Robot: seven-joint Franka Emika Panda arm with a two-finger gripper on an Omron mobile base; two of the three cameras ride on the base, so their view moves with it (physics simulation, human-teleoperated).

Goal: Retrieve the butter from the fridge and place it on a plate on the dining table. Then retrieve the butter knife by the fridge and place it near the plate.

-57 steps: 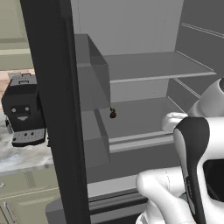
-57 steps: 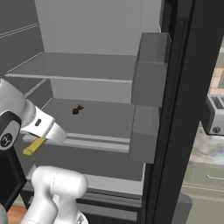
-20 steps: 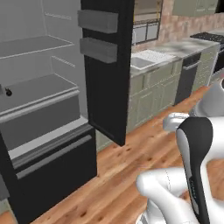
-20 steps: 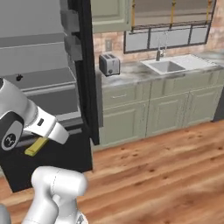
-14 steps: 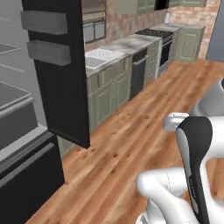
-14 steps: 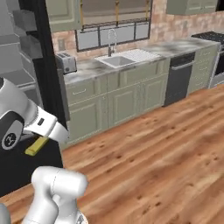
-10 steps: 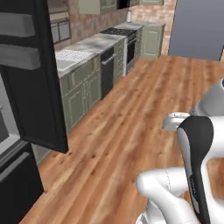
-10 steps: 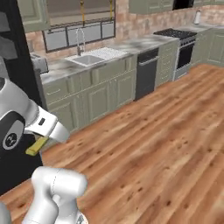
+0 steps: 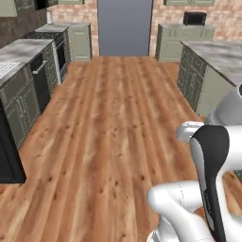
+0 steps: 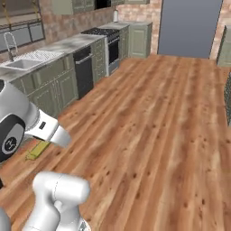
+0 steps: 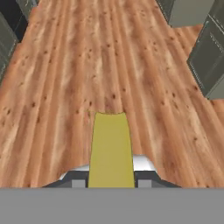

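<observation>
Wood floor (image 9: 113, 132) spread ahead of robot, run toward doorway (image 9: 125, 26) at far end. Wall counter (image 10: 54, 47) set along left side, with sink (image 10: 16, 63) nearest, dishwasher (image 10: 83, 67) next, stove (image 10: 101, 40) beyond. Dining table (image 9: 215, 56) placed on right, beside floor. Microwave (image 9: 194, 18) set on far counter, right of doorway. Butter (image 11: 110, 151) held between fingers (image 11: 146, 179) at bottom of hand view, pointed forward above floor; in right base view butter (image 10: 37, 150) seen low left, under arm.

the white arm is folded close above its base, its pincer (image 11: 111, 181) clamped on the butter (image 11: 110, 148).
</observation>
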